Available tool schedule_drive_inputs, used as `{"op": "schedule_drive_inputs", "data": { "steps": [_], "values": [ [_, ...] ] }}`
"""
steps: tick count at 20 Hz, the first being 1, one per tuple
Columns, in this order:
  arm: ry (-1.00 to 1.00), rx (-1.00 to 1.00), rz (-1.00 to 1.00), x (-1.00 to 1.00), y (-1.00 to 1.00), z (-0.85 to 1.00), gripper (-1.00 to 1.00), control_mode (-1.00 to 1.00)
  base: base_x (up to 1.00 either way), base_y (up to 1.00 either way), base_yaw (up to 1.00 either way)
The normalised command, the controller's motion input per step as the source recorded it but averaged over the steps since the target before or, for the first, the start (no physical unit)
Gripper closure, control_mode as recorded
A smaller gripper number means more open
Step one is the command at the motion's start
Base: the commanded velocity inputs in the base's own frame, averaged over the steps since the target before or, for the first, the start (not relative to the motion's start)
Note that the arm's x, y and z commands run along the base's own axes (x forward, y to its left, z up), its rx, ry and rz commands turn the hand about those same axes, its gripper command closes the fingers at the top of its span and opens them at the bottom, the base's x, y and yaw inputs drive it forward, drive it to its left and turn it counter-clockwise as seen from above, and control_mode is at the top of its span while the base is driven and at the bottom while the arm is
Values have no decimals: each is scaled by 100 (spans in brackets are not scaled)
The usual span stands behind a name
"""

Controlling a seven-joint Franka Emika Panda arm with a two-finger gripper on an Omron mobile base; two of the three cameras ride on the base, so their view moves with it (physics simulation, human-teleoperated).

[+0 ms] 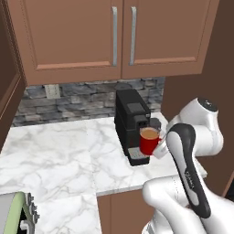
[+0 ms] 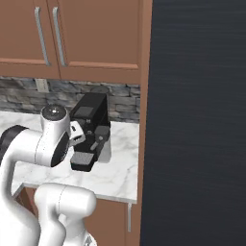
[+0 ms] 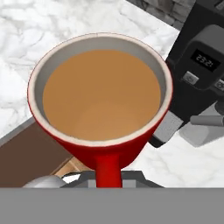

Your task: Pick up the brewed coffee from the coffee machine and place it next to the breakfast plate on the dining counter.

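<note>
Close against the lens, the brewed coffee (image 3: 100,109) sits right at the hand, its red handle running straight down to the bottom of the hand view where the fingertips are — the fingers themselves show on either side, clamped on the handle. Light brown liquid nearly reaches the mug's pale inner rim. From the left base view the mug (image 1: 149,141) hangs at the end of the white arm, lifted above the low drip tray and just in front of the coffee machine (image 1: 131,123), a black box with a grey top panel. That machine stands on a white marble worktop (image 1: 55,155) with a stone backsplash (image 1: 82,100) behind and brown wall cabinets (image 1: 114,36) overhead — in the right base view a tall dark panel (image 2: 197,120) rises beside the machine (image 2: 91,129)
</note>
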Motion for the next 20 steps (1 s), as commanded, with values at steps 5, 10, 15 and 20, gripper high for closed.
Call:
{"op": "schedule_drive_inputs", "data": {
  "steps": [5, 10, 15, 20],
  "values": [
    [0, 0, 0, -11, 0, 2, 100, 100, -71, 0, -2],
    [0, 0, 0, 0, 0, 0, 100, 100, -100, -18, -24],
    [0, 0, 0, 0, 0, 0, 100, 100, -56, -45, -54],
    [0, 0, 0, 0, 0, 0, 100, 100, -7, -34, -70]
  ]
}}
